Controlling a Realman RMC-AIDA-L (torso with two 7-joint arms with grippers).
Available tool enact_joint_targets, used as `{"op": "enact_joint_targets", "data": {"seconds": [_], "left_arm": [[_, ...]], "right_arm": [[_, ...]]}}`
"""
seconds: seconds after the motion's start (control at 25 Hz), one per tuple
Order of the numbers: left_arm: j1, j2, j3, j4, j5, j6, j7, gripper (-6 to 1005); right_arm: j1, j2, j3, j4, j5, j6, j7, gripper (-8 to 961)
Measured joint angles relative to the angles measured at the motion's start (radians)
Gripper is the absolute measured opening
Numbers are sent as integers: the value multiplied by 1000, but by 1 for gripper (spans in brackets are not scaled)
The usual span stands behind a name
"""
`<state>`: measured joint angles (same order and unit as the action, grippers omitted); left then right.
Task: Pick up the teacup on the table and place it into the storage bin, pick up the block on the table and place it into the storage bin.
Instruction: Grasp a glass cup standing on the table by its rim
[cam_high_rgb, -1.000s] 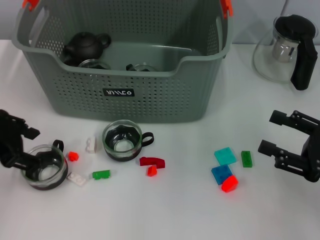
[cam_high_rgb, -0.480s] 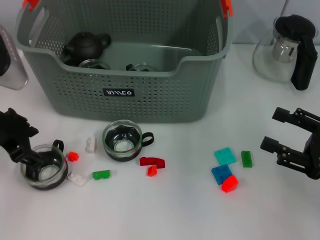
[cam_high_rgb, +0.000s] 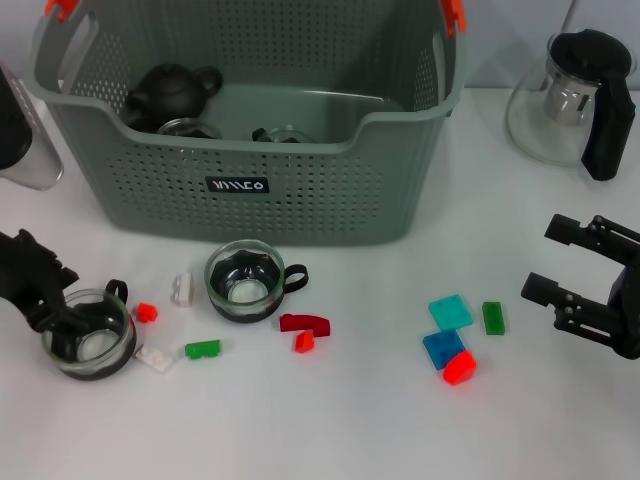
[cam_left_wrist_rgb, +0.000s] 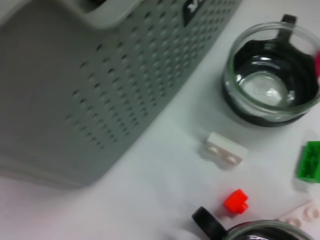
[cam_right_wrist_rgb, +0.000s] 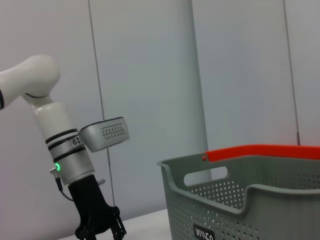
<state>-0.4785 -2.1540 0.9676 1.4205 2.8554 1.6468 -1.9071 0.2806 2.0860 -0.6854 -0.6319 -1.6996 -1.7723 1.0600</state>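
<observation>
teacup (cam_high_rgb: 88, 345) lower left, at my left gripper (cam_high_rgb: 52, 312) | fingers straddle its rim, grip unclear | right gripper (cam_high_rgb: 578, 288) open, far

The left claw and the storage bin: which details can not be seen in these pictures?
- Left claw: in the head view it overlaps the rim of the left teacup, so its grip cannot be judged; the left wrist view shows no fingers.
- Storage bin: its front wall hides most of two glass cups inside, beside the black teapot.
- Bin label: lettering too small to read.
</observation>
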Motion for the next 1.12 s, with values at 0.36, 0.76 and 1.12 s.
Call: {"op": "enact_joint_targets", "data": {"seconds": [0.36,0.76,1.12], "left_arm": [[-3,18,0,-71,1,-52,-20,596],[0,27,37,-115,1,-100,-68,594],[-9,39,47,-134,1,-96,-106,359]], "right_arm": [[3,-1,0,0,1,-1,23,776],[3,-1,0,0,0,-1,24,775],[3,-1,0,0,0,-1,24,775]]}}
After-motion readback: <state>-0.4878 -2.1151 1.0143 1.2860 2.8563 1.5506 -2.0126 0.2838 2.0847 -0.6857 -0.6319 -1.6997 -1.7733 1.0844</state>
